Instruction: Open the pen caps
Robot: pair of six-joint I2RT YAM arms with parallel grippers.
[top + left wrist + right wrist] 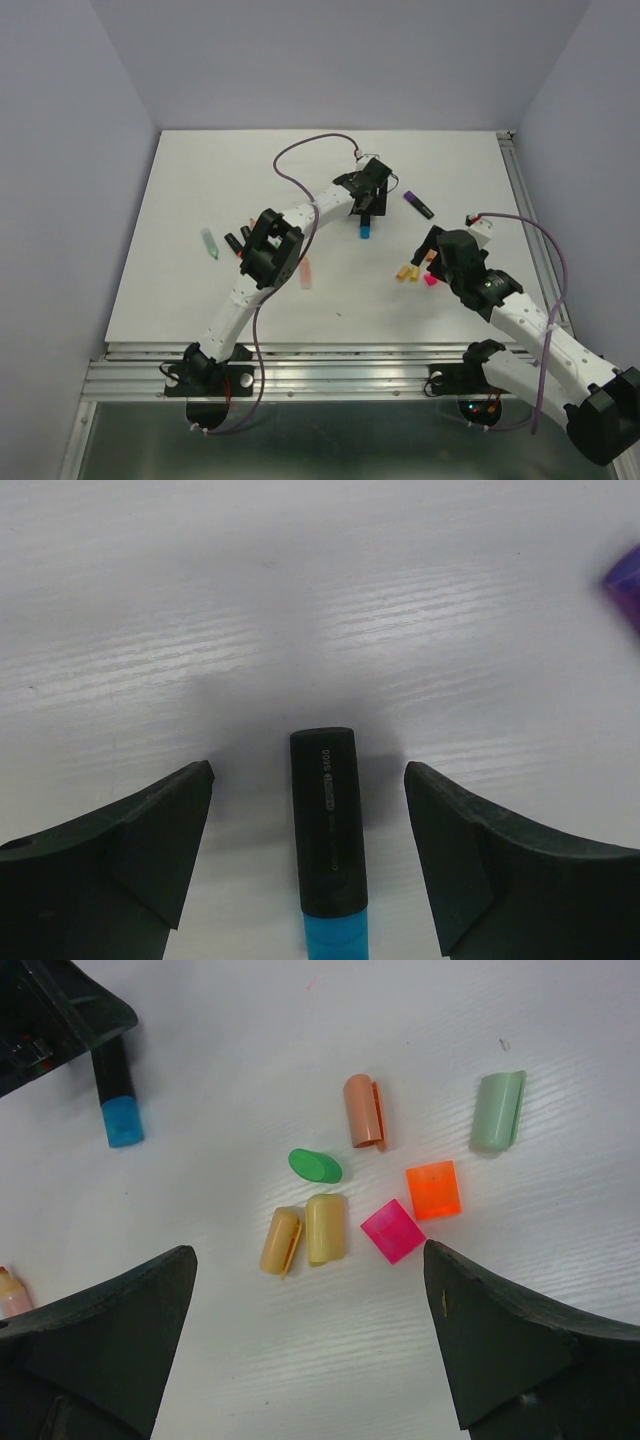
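Marker (328, 820) within left hand (308, 772), pen caps (325, 1228) clustered before right hand (310, 1253)

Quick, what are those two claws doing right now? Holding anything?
Left gripper: open, astride a black marker with a blue cap, not gripping it.
Right gripper: open, empty, above loose caps.

matt grained table (300, 600); smooth plastic pen caps (433, 1189); matt black marker barrel (326, 820)

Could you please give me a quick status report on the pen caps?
Left gripper open, astride the black marker, blue cap on. Right gripper open above loose caps. Nothing in the way.
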